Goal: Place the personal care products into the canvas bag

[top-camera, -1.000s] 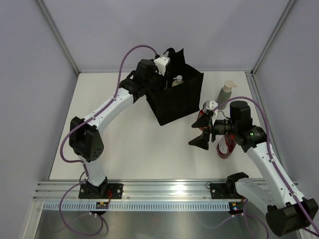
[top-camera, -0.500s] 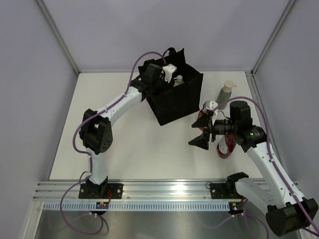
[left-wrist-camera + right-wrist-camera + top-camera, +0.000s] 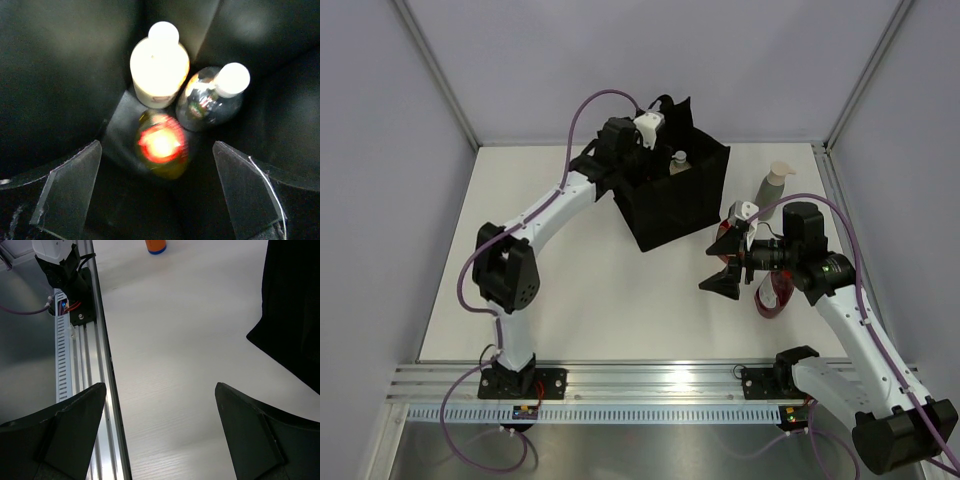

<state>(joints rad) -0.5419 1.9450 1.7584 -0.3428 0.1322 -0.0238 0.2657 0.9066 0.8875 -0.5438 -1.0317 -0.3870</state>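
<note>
Down inside the boxy black fabric tote bag [image 3: 60,75], three bottles upright on its floor: a cream plastic bottle with a cream cap [image 3: 159,67], a clear plastic bottle with a white cap [image 3: 212,97] touching its side, and a yellow plastic bottle with a red cap [image 3: 161,145] just in front of both. Over the mouth of the tote, left jaws spread wide and gripping nothing; yellow bottle straight below and midway between them, clear of either finger.

Out on the white bench [image 3: 570,280], not yet packed: a grey-green pump bottle [image 3: 773,183] standing to the right of the tote and apart from it, a dark red plastic bottle [image 3: 724,240] just behind the right jaws, and a second dark red bottle [image 3: 772,298] under the right forearm, both partly hidden. Also wide apart and empty, right jaws hovering over bare bench, no bottle between them, the tote's black corner at the edge of the wrist view.

Probably light, stiff enough for a firm squeeze, but smooth and rounded, so apt to slip or roll. Best taken across the middle of the body, below the cap. Pump bottle likely top-heavy: better held round the body than by the pump head. Soft tote walls likely to sag if knocked.
</note>
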